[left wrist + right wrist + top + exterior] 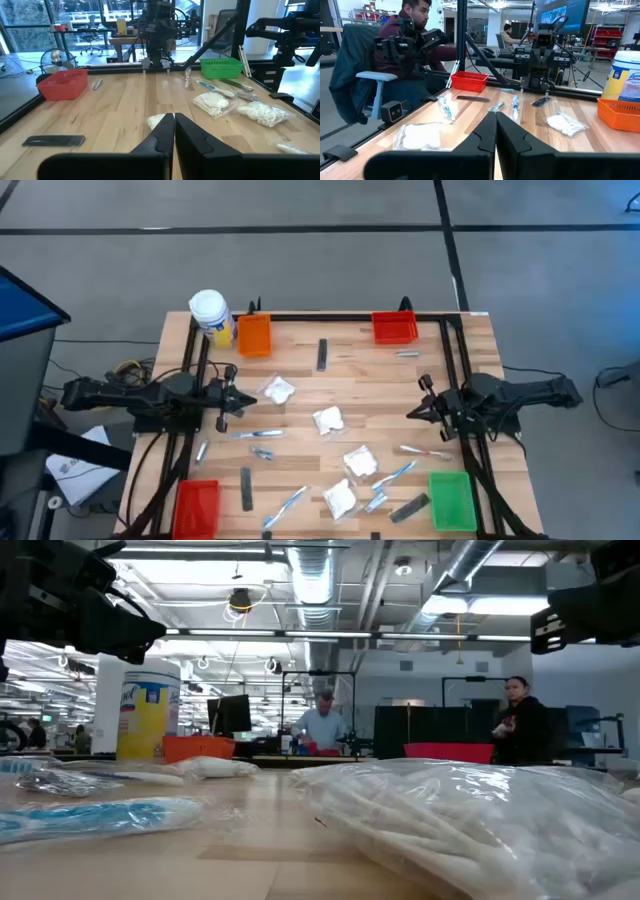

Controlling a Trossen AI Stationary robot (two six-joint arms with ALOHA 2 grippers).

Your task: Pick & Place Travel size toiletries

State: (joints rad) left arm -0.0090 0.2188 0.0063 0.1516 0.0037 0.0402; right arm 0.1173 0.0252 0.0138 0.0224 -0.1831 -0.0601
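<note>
Toiletries lie scattered over your bench (300,380): white packets (328,420), toothbrushes (392,474), grey bars (322,355). Your left gripper (232,397) hovers at the left edge, fingers (165,131) pressed together and empty; your right gripper (422,409) mirrors it opposite, equally closed on nothing.

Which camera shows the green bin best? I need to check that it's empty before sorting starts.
The high view: it looks straight down into the green bin at the table's near right corner, and nothing shows inside. The left wrist view shows only its mesh side from afar. The low and right wrist views don't show it.
</note>
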